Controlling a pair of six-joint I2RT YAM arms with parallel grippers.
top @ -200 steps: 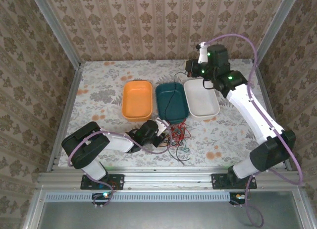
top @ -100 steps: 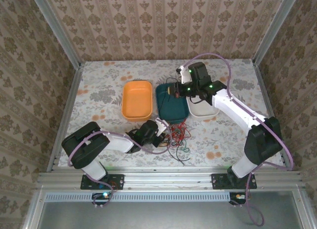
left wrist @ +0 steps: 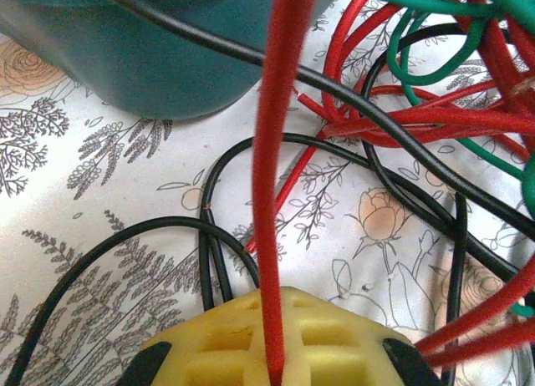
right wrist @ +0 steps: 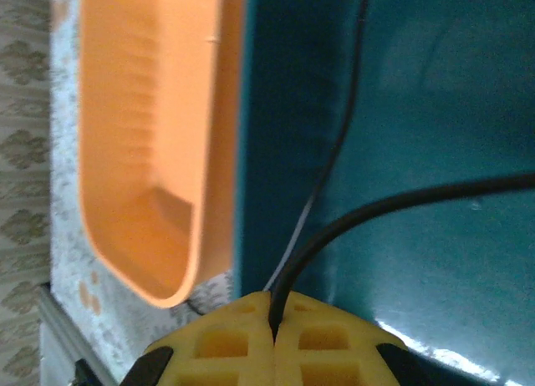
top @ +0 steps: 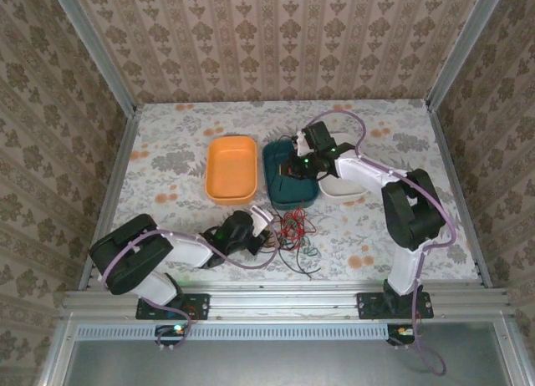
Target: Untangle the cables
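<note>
The cables (top: 292,233) lie as a red, green and black tangle just in front of the teal tray (top: 272,175). My left gripper (top: 267,225) sits low at the tangle's left edge. In the left wrist view its yellow pads (left wrist: 209,344) are shut on a red cable (left wrist: 272,152), which runs straight up from my left gripper (left wrist: 276,327). Black cables (left wrist: 359,102) and a green cable (left wrist: 435,2) cross behind it. My right gripper (top: 292,167) hovers over the teal tray. Seen from the right wrist, my right gripper (right wrist: 273,323) is shut on a black cable (right wrist: 359,223).
An orange tray (top: 211,167) stands left of the teal one, and a white tray (top: 349,190) stands to its right. The orange tray (right wrist: 142,135) and the teal tray (right wrist: 435,110) sit side by side, almost touching. Loose black ends trail toward the table's near edge (top: 309,271).
My right arm swung from the back right, above the white tray, leftward and down over the teal tray, carrying the black cable. The left arm shifted slightly left, still holding the red cable.
</note>
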